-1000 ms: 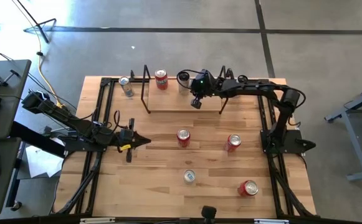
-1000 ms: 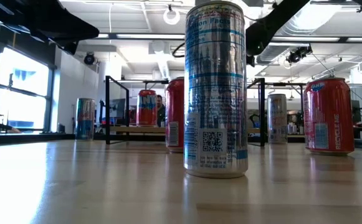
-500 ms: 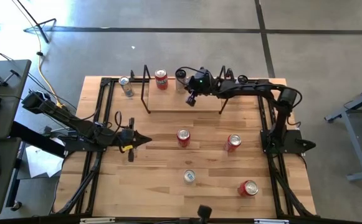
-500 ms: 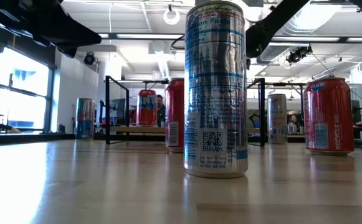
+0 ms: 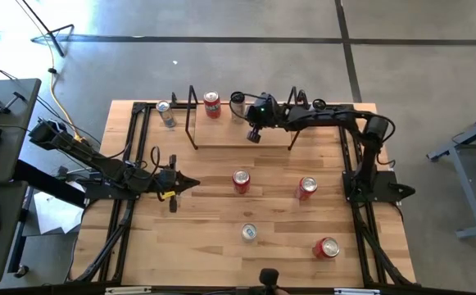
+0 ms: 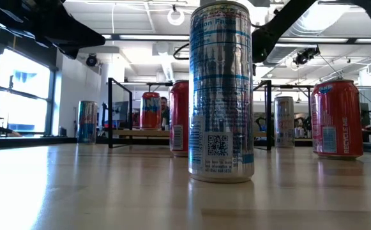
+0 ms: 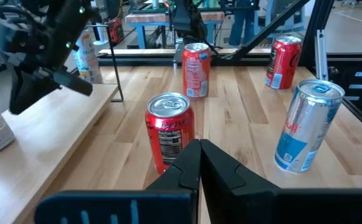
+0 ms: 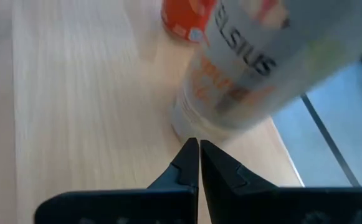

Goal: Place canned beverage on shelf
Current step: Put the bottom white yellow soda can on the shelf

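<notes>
Just beyond closed right jaws, white can

arms: dark, jointed | left wrist: seemingly yellow tag | pincer: black

The right gripper has its two dark fingers pressed together. Just past the tips stands a tall white can with orange marks, near the edge of the light wood shelf. A red can sits behind it.
</notes>
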Motion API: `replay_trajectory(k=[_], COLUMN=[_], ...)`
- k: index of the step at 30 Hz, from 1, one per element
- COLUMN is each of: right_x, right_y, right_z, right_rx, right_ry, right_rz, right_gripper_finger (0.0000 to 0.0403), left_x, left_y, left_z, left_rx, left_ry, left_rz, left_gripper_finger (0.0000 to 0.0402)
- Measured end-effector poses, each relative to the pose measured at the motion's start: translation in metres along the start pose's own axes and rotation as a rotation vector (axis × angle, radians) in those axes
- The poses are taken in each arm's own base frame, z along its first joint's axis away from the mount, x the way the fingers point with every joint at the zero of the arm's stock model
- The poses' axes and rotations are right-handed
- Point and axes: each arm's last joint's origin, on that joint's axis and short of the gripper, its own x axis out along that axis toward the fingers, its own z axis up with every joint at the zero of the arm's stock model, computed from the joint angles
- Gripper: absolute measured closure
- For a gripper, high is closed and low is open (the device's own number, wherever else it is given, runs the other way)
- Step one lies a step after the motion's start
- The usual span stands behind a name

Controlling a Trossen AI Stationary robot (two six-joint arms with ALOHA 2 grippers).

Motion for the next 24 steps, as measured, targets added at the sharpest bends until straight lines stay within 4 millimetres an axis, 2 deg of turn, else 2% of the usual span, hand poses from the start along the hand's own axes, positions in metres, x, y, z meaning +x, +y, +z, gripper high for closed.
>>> replay_trajectory(k=[6,14,24], right_x=[0.010,0.011,-0.003], right_y=[0.000,0.001,0.014], right_z=[0.000,0.002,0.018], right_rx=[0.066,0.132,0.048], right_ry=[-0.059,-0.084,-0.154], right_rz=[-0.022,-0.011,0.053], right_gripper_finger=[0.0403,0.0403,0.0403], left_x=[0.000,0.000,0.000], left_y=[0.000,0.000,0.000], left_z=[0.000,0.000,-0.001], left_rx=[0.000,0.001,-0.010], left_ry=[0.000,0.002,0.010], left_rz=[0.000,-0.001,-0.001], left_gripper_finger=[0.0402,0.0402,0.0402])
